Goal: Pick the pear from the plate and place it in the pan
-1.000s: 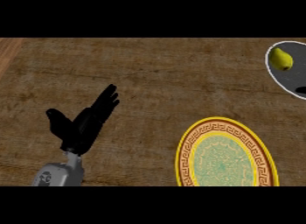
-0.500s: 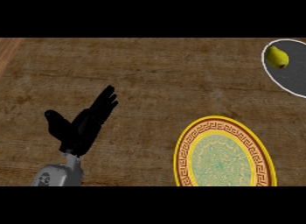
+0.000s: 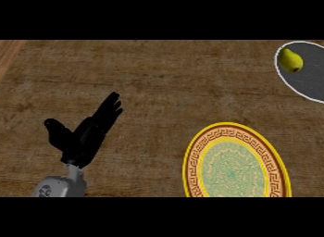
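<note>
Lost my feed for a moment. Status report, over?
Left hand open, resting lower left; right hand out of view. Pear in the pan, upper right. Plate holds nothing. Nothing in the way.

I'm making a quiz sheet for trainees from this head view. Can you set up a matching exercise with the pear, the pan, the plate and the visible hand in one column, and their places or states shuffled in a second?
Column A
1. pear
2. pan
3. plate
4. left hand

Column B
a. open, fingers straight, at the lower left
b. dark grey, at the upper right edge, partly cut off
c. yellow-rimmed and patterned, nothing on it, at the lower right
d. yellow, lying inside the pan

Pairs: 1-d, 2-b, 3-c, 4-a
</note>
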Robot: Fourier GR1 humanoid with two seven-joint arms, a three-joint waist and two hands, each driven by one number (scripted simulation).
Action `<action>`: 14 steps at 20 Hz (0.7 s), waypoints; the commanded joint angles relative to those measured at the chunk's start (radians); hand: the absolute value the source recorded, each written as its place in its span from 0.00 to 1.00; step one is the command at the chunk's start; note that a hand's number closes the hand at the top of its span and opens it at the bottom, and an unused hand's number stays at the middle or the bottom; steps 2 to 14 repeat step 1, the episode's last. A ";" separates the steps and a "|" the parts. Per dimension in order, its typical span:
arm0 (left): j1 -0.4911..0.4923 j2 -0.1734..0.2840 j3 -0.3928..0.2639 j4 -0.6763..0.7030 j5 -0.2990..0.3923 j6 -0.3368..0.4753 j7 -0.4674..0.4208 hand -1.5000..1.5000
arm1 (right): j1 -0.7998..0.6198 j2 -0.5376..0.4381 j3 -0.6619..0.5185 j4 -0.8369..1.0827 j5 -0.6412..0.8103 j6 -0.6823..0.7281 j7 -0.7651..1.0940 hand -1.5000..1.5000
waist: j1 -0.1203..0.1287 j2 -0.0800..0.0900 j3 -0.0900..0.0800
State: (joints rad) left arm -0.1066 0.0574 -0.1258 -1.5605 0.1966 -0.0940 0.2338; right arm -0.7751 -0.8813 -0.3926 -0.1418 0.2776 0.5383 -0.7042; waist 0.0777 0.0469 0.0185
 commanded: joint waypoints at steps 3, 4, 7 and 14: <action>-0.005 -0.016 -0.012 0.003 -0.012 0.016 0.003 0.50 | 0.017 -0.025 0.003 -0.017 -0.005 0.179 -0.114 0.00 | -0.009 -0.004 -0.001; -0.005 -0.016 -0.012 0.003 -0.012 0.016 0.003 0.50 | 0.017 -0.025 0.003 -0.017 -0.005 0.179 -0.114 0.00 | -0.009 -0.004 -0.001; -0.005 -0.016 -0.012 0.003 -0.012 0.016 0.003 0.50 | 0.017 -0.025 0.003 -0.017 -0.005 0.179 -0.114 0.00 | -0.009 -0.004 -0.001; -0.005 -0.016 -0.012 0.003 -0.012 0.016 0.003 0.50 | 0.017 -0.025 0.003 -0.017 -0.005 0.179 -0.114 0.00 | -0.009 -0.004 -0.001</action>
